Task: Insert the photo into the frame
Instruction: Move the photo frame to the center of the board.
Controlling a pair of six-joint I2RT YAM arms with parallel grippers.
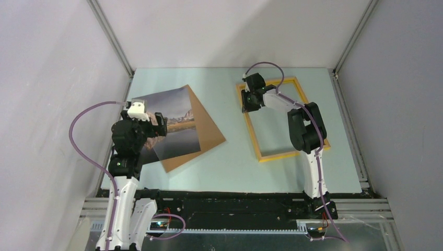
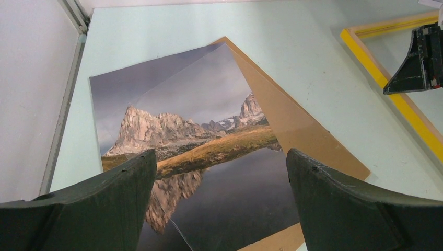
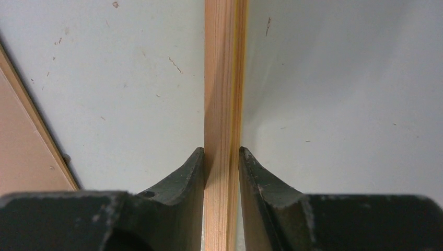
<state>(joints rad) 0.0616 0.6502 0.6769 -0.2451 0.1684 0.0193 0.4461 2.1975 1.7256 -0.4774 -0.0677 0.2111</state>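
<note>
The photo (image 1: 175,123), a mountain mirrored in a lake, lies face up on the table's left half, overlapping a brown backing board (image 1: 209,130). My left gripper (image 1: 161,125) hovers over the photo's near left part, open and empty. In the left wrist view the photo (image 2: 209,136) lies between and below the wide-apart fingers (image 2: 125,183). The yellow-orange frame (image 1: 252,130) lies flat on the right half. My right gripper (image 1: 248,103) is shut on its left rail near the far corner. The right wrist view shows the rail (image 3: 224,78) pinched between the fingers (image 3: 183,178).
The backing board (image 2: 298,130) sticks out to the right of the photo, its corner pointing toward the frame (image 2: 389,94); its edge also shows in the right wrist view (image 3: 21,151). Grey enclosure walls stand close on the left, right and back.
</note>
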